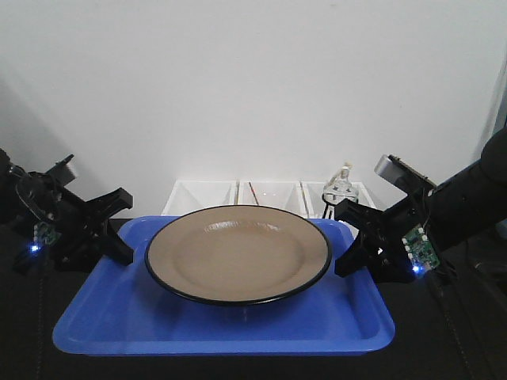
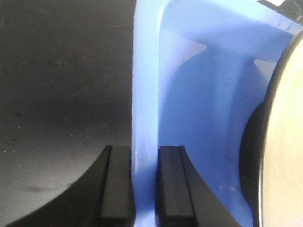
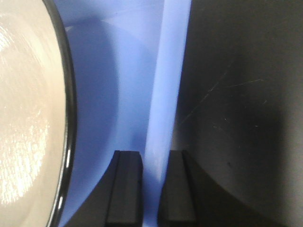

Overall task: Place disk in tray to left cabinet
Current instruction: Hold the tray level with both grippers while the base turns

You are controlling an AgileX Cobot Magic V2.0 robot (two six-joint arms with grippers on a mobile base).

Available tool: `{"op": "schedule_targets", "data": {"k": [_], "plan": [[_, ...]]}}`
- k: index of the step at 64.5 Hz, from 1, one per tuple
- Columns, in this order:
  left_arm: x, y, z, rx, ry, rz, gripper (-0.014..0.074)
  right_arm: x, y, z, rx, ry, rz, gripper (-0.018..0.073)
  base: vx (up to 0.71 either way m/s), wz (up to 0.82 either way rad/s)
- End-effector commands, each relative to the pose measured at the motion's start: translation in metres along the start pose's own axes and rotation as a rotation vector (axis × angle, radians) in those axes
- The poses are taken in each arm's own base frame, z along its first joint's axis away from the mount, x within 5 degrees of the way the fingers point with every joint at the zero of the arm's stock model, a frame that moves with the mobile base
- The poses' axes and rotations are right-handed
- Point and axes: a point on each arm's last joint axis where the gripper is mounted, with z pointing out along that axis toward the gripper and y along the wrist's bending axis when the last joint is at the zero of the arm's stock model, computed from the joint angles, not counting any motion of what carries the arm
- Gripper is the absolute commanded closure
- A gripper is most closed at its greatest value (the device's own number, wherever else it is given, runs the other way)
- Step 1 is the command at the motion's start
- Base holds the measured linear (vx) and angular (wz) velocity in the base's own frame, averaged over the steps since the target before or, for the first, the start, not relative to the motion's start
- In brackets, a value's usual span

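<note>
Blue plastic fills the gap between both pairs of black jaws. The left gripper [image 2: 144, 158] is closed narrow on the tray's [image 2: 203, 94] raised left rim, one finger outside the rim and one inside, both pressed against it. The right gripper [image 3: 152, 163] clamps the opposite rim the same way, its pads flat against the thin blue wall of the tray [image 3: 123, 71].

From the front we see the left gripper [image 1: 123, 227] and right gripper [image 1: 348, 240] gripping the two short sides of the tray [image 1: 198, 324], roughly level with each other.

The disk [image 1: 238, 253] lies flat in the tray, about midway between the grippers and touching neither. Its black edge shows beside the left jaws [image 2: 289, 142] and beside the right jaws [image 3: 28, 109].

Under and around the tray is a dark surface [image 1: 24, 348]; we cannot tell whether the tray rests on it. Behind the tray stand small white bins [image 1: 269, 194] with a small clear bottle [image 1: 341, 188] at their right end, against a white wall [image 1: 253, 79].
</note>
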Motion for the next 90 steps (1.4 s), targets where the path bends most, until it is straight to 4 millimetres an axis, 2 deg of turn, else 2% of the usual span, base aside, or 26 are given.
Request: {"op": "schedule_targets", "data": {"k": [1,58,90], "plan": [[0.0119,-0.044,-0.0266,0.231,-0.009,-0.017,0.0596,0.0007,0.0368,-0.0281,-0.192,-0.095,-0.002,0.0564,0.0,0.0],[0.0119,-0.044,-0.0266,0.231,-0.01,-0.017,0.0596,0.0006,0.0368,-0.0281,-0.192,-0.096,-0.002,0.0564,-0.01,0.0],[0.0117,-0.044,-0.0266,0.231,-0.011,-0.017,0.0596,0.0006,0.0368,-0.0281,-0.192,-0.096,-0.002,0.0564,-0.14,0.11]]}}
